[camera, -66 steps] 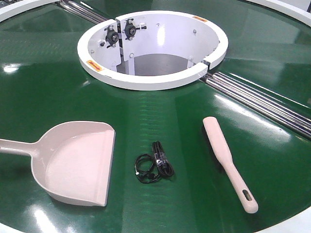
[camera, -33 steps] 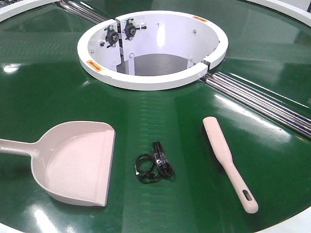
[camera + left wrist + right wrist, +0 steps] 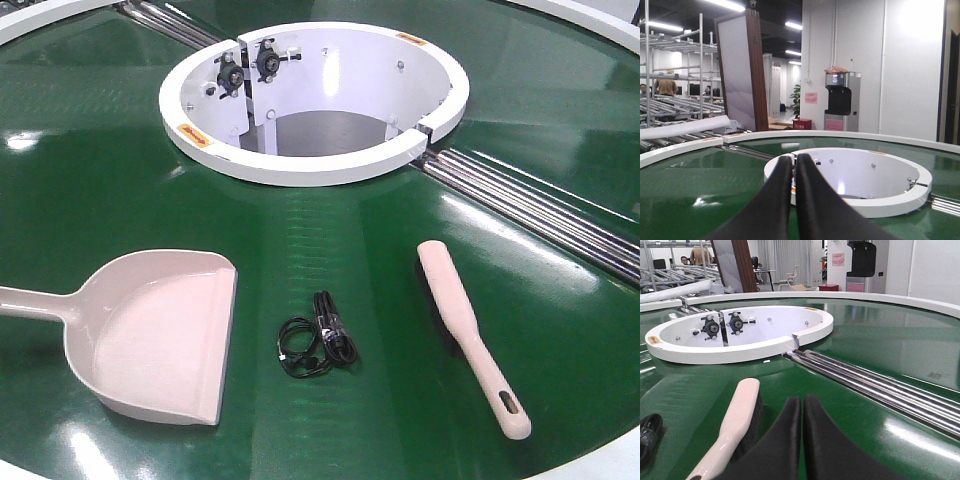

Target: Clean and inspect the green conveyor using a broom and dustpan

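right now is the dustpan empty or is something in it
Empty: the dustpan shows only bare pink inside, and the black cable bundle lies outside it on the green conveyor.

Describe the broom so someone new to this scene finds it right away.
On the green conveyor, look in front of the white ring, to the right. The broom is the slim pale-pink brush with dark bristles and a slotted handle, unlike the wide dustpan.
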